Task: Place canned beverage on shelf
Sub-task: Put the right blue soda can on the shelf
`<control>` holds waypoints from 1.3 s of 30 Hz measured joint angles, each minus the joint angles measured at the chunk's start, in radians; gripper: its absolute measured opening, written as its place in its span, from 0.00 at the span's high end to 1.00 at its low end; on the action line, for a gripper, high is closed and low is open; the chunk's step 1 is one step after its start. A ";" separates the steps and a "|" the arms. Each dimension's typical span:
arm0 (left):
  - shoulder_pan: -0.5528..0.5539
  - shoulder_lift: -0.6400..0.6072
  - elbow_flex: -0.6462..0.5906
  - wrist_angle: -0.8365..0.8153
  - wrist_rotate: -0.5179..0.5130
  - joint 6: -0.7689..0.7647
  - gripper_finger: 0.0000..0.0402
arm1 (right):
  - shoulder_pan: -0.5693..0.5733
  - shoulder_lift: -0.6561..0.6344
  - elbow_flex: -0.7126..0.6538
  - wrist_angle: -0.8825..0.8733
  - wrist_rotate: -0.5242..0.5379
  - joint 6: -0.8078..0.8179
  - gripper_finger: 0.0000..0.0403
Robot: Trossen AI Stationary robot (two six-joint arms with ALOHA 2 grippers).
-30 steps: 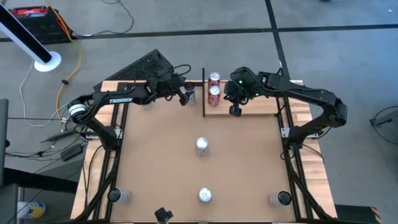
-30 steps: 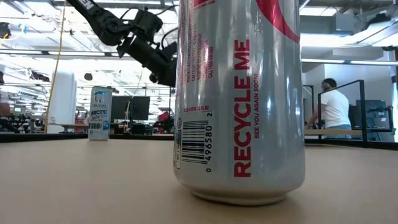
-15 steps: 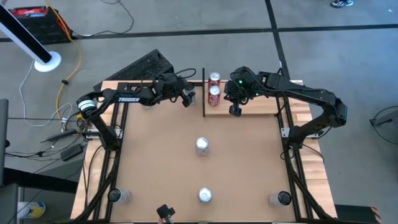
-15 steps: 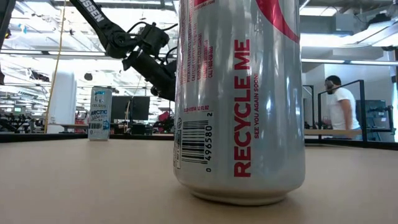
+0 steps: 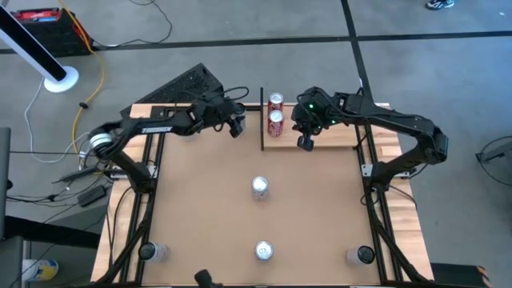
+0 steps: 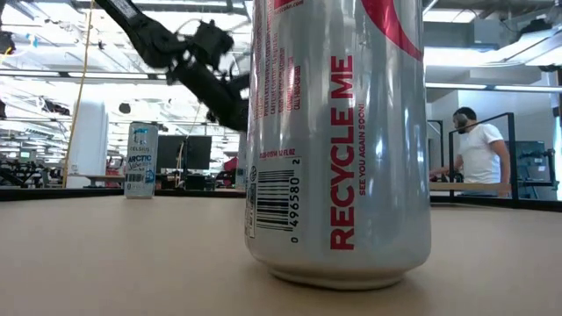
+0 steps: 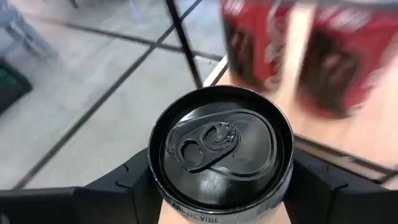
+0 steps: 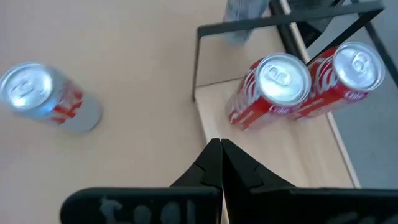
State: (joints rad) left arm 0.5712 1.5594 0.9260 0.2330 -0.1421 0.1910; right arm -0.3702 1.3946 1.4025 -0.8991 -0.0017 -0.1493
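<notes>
A black-topped can (image 7: 221, 140) stands upright between the fingers of my left gripper (image 7: 221, 173), which is shut on it just left of the shelf's black bar (image 5: 262, 120). Whether the can's bottom is on the table is hidden. The shelf (image 5: 324, 132), a pale wood board at the table's far edge, carries two red cans (image 5: 275, 120) (image 5: 276, 102) standing upright beside the bar. My right gripper (image 5: 305, 142) is shut on nothing above the shelf's near edge (image 8: 280, 158). My left gripper pinches the can's round side wall (image 7: 169, 200) just under the rim, one finger (image 7: 134, 183) on each side. The fingers reach in nearly level from the table's left. The can stays upright, its pull-tab top up.
A silver-and-red can (image 5: 260, 187) stands mid-table and another (image 5: 264, 251) near the front edge, filling the low view (image 6: 338, 140). Two more cans stand at the front corners (image 5: 152, 252) (image 5: 358, 255). A pale can (image 6: 140, 160) stands far off. A person (image 6: 479, 154) is behind the table.
My left gripper's fingers have drawn in onto the black-topped can, and the gripper has shifted slightly toward the table's left edge. My right gripper has kept its place over the shelf.
</notes>
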 joint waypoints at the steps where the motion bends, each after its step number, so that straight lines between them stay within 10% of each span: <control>1: -0.007 -0.034 0.000 -0.032 0.000 0.005 0.42 | 0.007 -0.003 0.000 -0.008 0.000 0.001 0.95; 13: -0.285 -0.368 0.002 -0.084 0.134 -0.053 0.42 | 0.056 -0.140 -0.052 -0.017 0.000 0.018 0.95; 21: -0.420 -0.157 0.029 0.242 0.161 -0.046 0.42 | 0.053 -0.347 -0.228 0.113 0.000 0.081 0.95; 39: -0.419 0.315 0.387 0.044 0.234 -0.011 0.42 | 0.055 -0.361 -0.277 0.145 0.001 0.125 0.95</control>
State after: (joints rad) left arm 0.1524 1.8747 1.3132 0.2773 0.0918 0.1799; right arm -0.3157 1.0332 1.1255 -0.7540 -0.0010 -0.0241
